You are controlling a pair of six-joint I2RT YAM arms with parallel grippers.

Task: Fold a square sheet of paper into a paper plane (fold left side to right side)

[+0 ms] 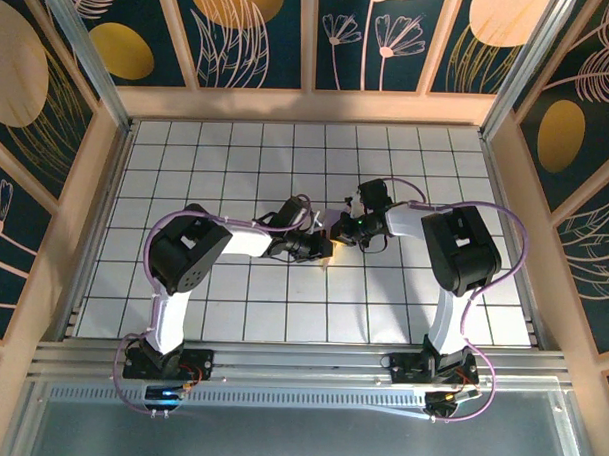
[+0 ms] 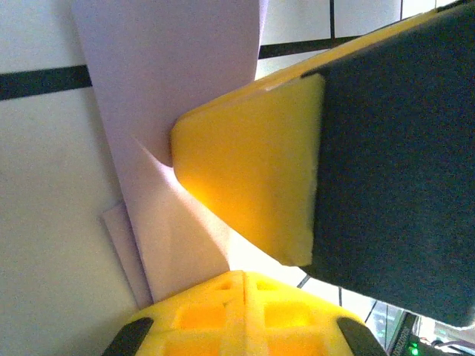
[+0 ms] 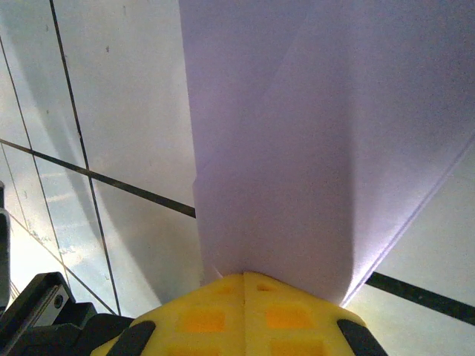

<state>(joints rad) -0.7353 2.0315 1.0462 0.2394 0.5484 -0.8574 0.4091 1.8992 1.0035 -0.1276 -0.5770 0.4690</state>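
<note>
Paper is the whole concern here: the lavender sheet [image 2: 163,89] lies at the middle of the counter [image 1: 232,306], about as far from the left edge as from the right, and both arms meet right over it.

Starting on the left, my left gripper [image 1: 322,251] reaches in from the near-left. In its wrist view its yellow fingers are closed together [image 2: 243,285], with the tips at the sheet's near end. The sheet runs away from them as a narrow, already folded strip, and a second layer peeks out along one edge. I cannot tell whether the tips pinch the paper or only press it to the counter.

Moving right, the right gripper [image 1: 342,229] comes in from the right edge side, and one of its yellow finger pads [image 2: 252,185] lies across the strip just ahead of my left fingertips.

In its own wrist view the right gripper [image 3: 243,280] is also closed. The sheet [image 3: 312,148] spreads out from its tips, long axis straight ahead, with a diagonal crease showing. Again I cannot separate a pinch from a press.

As I judge it, neither arm is nearer, since both are on the paper. The coming left-to-right fold turns on that long axis staying put between the two tips.
</note>
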